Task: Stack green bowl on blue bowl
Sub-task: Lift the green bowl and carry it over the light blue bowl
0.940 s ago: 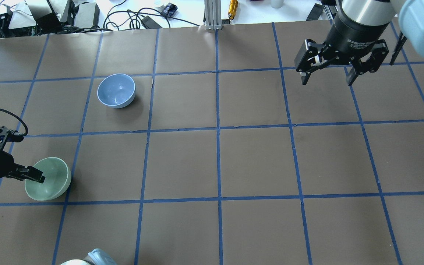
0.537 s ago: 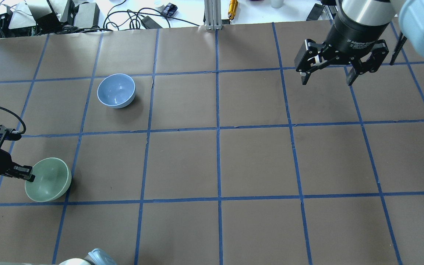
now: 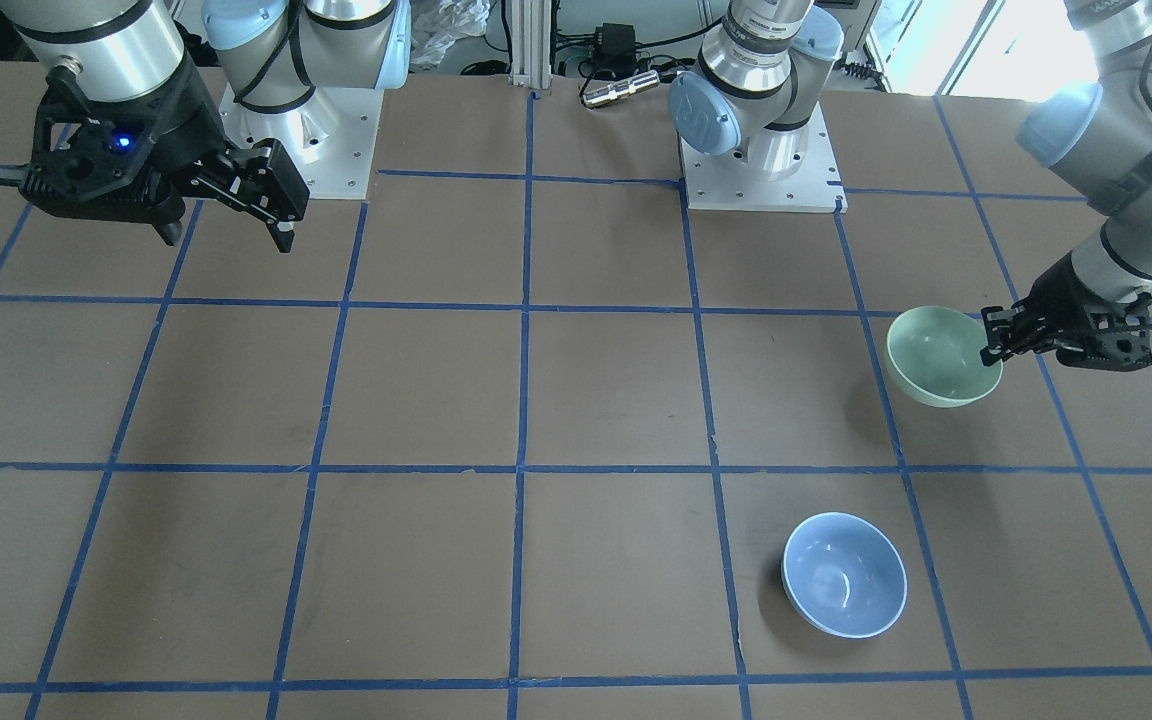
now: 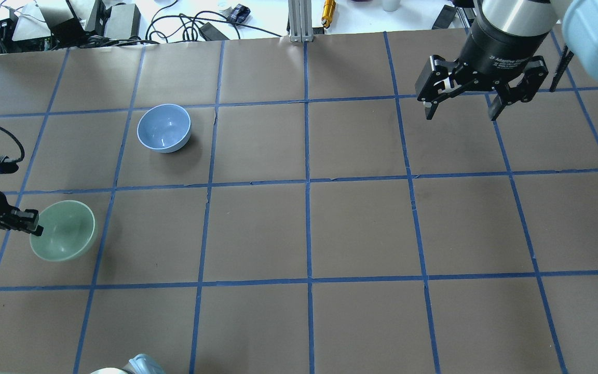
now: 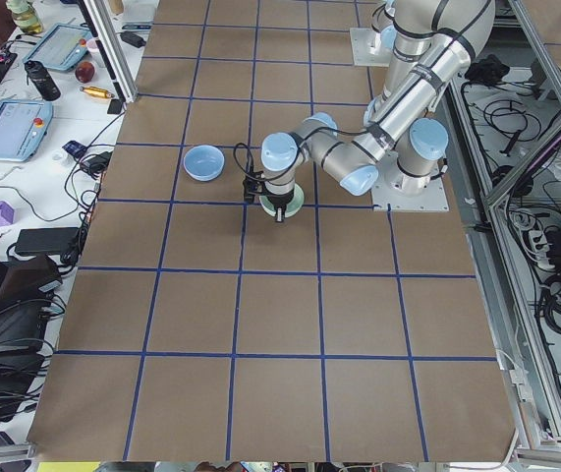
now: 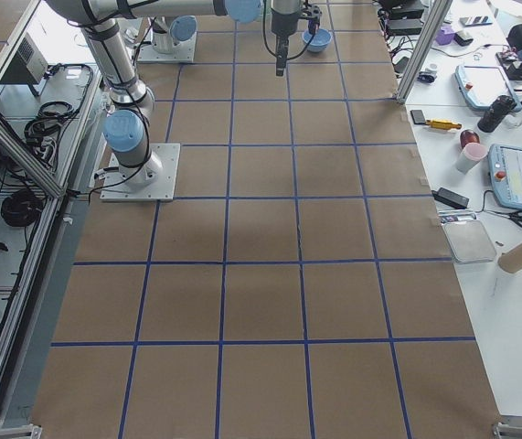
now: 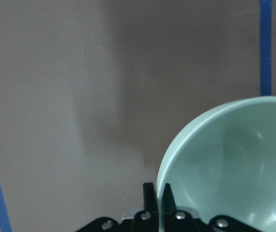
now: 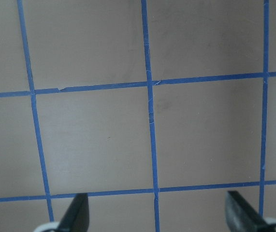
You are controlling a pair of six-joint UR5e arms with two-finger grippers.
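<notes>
Overhead exterior view: your left tool [image 4: 35,227] is clenched on the rim of the green bowl [image 4: 65,231], one finger inside the wall and one outside, near the left end of the table [image 4: 361,228]. The blue bowl [image 4: 164,127] sits upright on the same half, closer to the operators' edge and well apart from the green one. Your right tool [image 4: 461,115] hangs released, fingers spread wide, above the table's right end, grasping nothing.

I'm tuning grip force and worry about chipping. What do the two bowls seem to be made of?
The green bowl and the blue bowl both look like glazed ceramic: plain, glossy, with light reflections inside and smooth rounded rims. Glossy melamine cannot be ruled out.
</notes>
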